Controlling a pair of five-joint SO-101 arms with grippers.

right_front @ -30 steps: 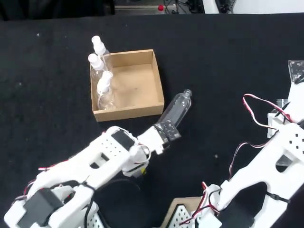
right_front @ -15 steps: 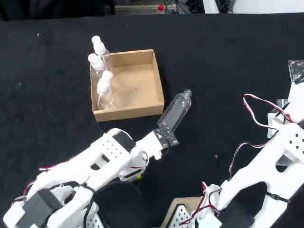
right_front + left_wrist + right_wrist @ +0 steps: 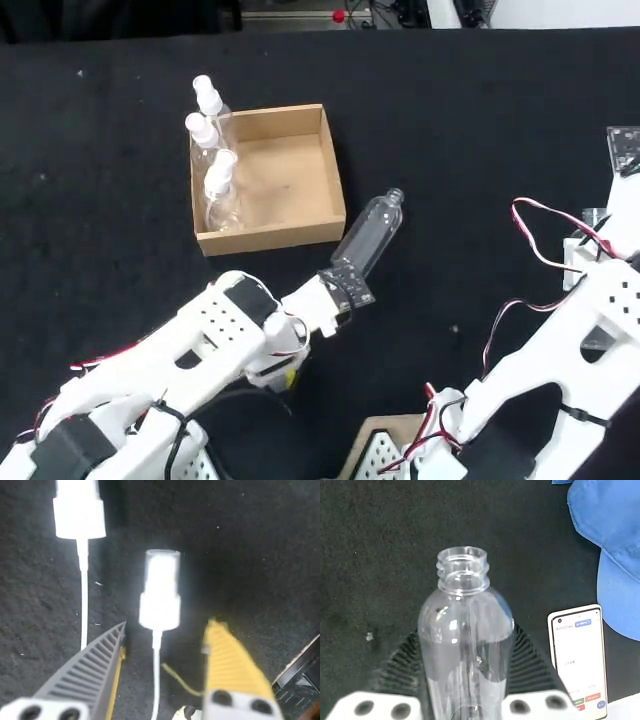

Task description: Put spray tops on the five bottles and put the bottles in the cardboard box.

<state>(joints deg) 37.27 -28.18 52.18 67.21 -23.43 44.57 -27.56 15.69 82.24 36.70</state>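
Note:
A clear bottle (image 3: 369,232) with no top slants just to the right of the cardboard box (image 3: 270,238), its open neck pointing up and right. My right gripper (image 3: 345,283) is shut on the lower body of another clear bottle; the right wrist view has the bottle (image 3: 465,615) between the ribbed fingers (image 3: 405,665) of this gripper (image 3: 466,640). Three bottles with white spray tops (image 3: 222,170) stand along the box's left side. My left gripper (image 3: 167,625) is open over the black mat, with a loose spray top (image 3: 160,592) lying between its fingertips and a second spray top (image 3: 79,510) beyond it.
My right arm's white body (image 3: 590,330) with red and white wires occupies the right side of the high view. A phone (image 3: 577,655) and a blue cap (image 3: 610,540) lie beyond the held bottle. Black cloth (image 3: 480,120) covers the table.
The arm holding the bottle has not moved. The bottle itself has hardly shifted.

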